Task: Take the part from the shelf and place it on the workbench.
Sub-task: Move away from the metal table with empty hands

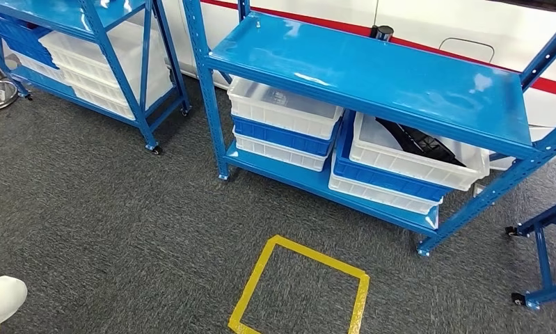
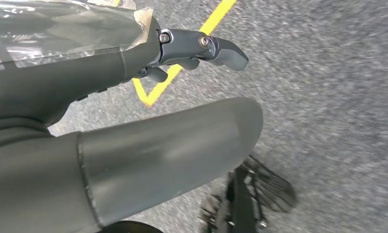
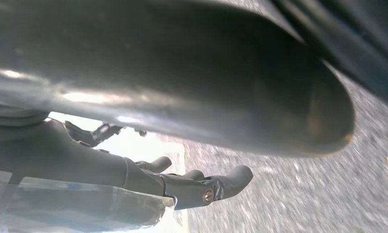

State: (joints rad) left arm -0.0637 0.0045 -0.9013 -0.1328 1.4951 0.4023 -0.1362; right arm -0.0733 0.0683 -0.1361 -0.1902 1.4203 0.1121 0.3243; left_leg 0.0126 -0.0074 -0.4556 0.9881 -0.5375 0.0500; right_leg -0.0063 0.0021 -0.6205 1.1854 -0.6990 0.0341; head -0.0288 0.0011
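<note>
1. Blue steel makes up the shelf [image 1: 372, 76] ahead in the head view; its glossy top board is empty, with a small dark cylinder [image 1: 382, 32] behind the back edge.
2. On the lower board stand stacked white and blue bins; the black part [image 1: 419, 145] lies inside the upper right white bin [image 1: 414, 161], partly hidden under the top board.
3. A second blue shelf [image 1: 87, 42] with more bins stands to the left, well apart.
4. A yellow tape square [image 1: 299, 289] marks the grey carpet [image 1: 108, 223] in front of the shelf.
5. The left robot hand [image 2: 196, 53] hangs over the carpet near the tape, fingers spread and extended, grasping nothing.
6. The right robot hand [image 3: 192, 187] hangs likewise over the carpet, fingers loosely extended, released and empty.
</note>
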